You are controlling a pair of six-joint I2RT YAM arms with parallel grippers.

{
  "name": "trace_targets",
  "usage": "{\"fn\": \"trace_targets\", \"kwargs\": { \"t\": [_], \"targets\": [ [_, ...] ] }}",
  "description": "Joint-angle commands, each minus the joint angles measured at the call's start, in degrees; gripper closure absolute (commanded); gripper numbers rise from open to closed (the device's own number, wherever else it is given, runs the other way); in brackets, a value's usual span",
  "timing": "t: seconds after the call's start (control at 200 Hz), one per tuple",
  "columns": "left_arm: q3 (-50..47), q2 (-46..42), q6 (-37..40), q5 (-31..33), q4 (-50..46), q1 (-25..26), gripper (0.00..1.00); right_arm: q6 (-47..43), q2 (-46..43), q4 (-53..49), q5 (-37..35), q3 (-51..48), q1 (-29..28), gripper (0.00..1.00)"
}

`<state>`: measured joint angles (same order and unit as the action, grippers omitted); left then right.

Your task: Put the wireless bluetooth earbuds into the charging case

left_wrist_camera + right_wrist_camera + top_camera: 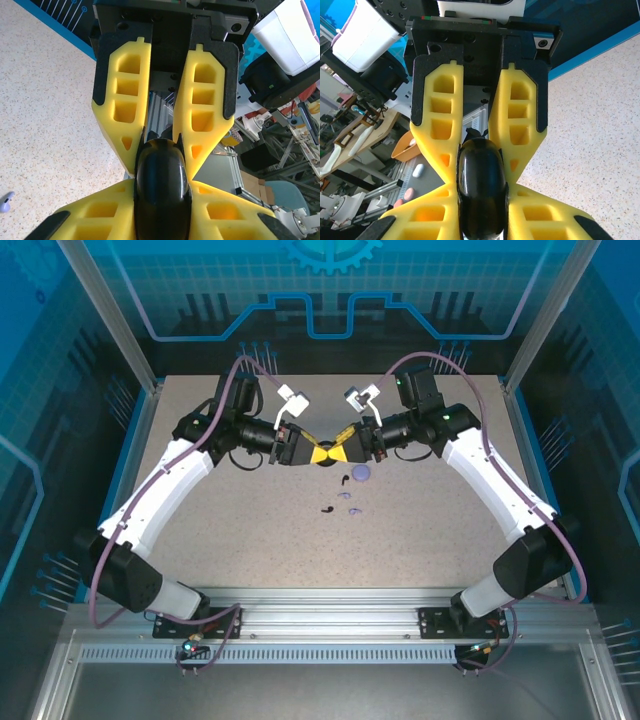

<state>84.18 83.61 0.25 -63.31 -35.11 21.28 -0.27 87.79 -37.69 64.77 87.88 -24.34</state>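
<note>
Speckled surface (420, 530), centre: left fingers (122, 115) and right fingers (442, 120) both clamped on black case (162, 195). Loose earbuds (347, 498) lie near lavender case (361, 473). Likely opening lid: pull apart slowly, keep base steady.

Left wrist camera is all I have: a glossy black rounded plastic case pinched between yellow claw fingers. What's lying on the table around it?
Observer: Top camera shows a round lavender plastic case lying on the speckled table, right of the held black case.
Operator: Any earbuds loose?
Observer: Four tiny stemmed plastic ones: a black earbud beside the lavender case, a second black earbud nearer the arm bases, two lavender earbuds close by.
Operator: Where over the table are we?
Observer: Roughly mid-table; left claw and right claw meet tip to tip on the case.
</note>
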Motion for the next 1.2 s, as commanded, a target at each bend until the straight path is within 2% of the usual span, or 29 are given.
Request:
{"fn": "trace_targets", "kwargs": {
  "t": [0.0, 0.065, 0.235, 0.38, 0.75, 0.985, 1.195],
  "targets": [
    [1.95, -1.23, 0.98, 0.65, -0.09, 0.35, 0.69, 0.09, -0.28, -0.49, 0.66, 1.48, -0.66, 0.82],
    [1.79, -1.39, 0.82, 1.38, 0.13, 0.34, 0.66, 1.44, -0.92, 1.4, 0.41, 0.72, -0.08, 0.84],
    [0.2, -2.58, -2.92, 2.39, 4.76, -0.22, 0.44, 6.69, -3.16, 8.04, -1.2, -2.09, 1.58, 0.86],
    [-2.48, -4.38, -7.19, 3.94, 10.4, -1.01, 0.39, 10.26, -4.91, 12.18, -3.27, -3.88, 2.53, 0.86],
    [-15.36, -11.17, -28.72, 10.18, 40.51, -1.81, 0.35, 23.08, -10.77, 28.58, -10.07, -9.74, 3.26, 0.85],
    [-14.87, -10.92, -28.51, 9.87, 41.24, 0.51, 0.34, 24.67, -11.15, 30.31, -10.87, -9.16, 1.46, 0.85],
    [-13.48, -10.66, -27.19, 9.6, 39.92, 1.66, 0.45, 25.51, -10.52, 31.36, -10.35, -8.57, 0.53, 0.85]
  ]
}}
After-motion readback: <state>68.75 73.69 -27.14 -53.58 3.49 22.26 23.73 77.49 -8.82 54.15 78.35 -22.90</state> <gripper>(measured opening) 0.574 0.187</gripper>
